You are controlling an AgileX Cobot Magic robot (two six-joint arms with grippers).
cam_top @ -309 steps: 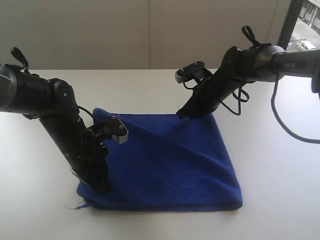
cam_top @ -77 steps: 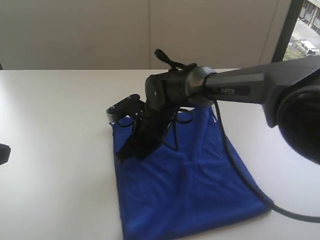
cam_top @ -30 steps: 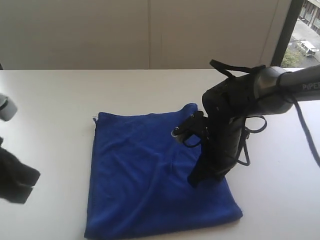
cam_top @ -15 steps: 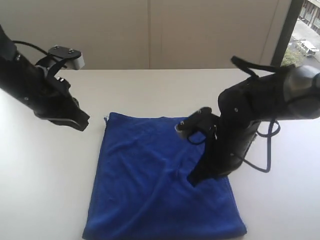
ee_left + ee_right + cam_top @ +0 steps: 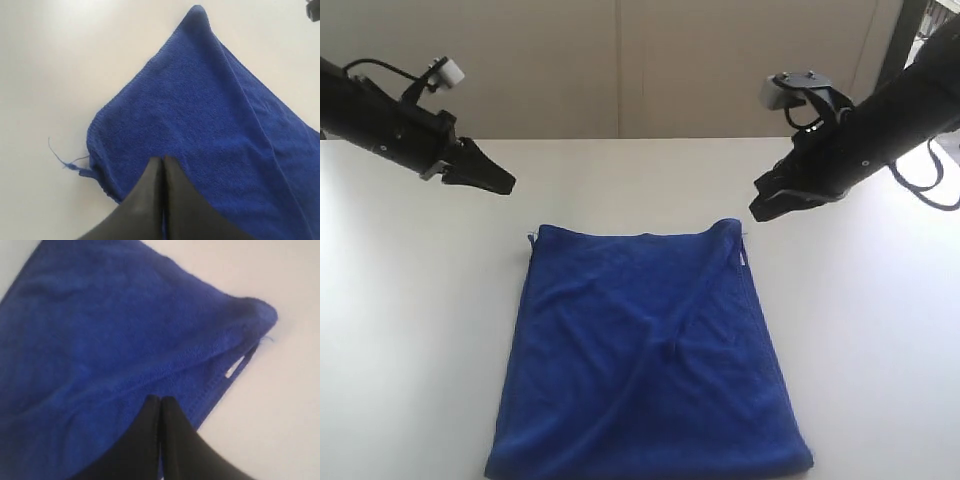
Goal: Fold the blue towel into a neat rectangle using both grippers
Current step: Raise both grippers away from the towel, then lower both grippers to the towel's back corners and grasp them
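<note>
One blue towel point(image 5: 645, 350), flat on the white table point(image 5: 620, 180), near hem barely inside the exterior frame, lower layers hidden, one small white tag point(image 5: 743, 258) hard to make out at its right edge. Left gripper point(image 5: 505, 186) and right gripper point(image 5: 757, 211), two in all, arms cut off at the frame sides, poised off the towel's far left and far right corners. Both pincers pressed together, empty, clear of the cloth.

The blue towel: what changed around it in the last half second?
The right pincer lifted off the right side of the towel and pulled back rightward, holding nothing. The left pincer rose, clear of it. The towel stayed flat on the table.
</note>
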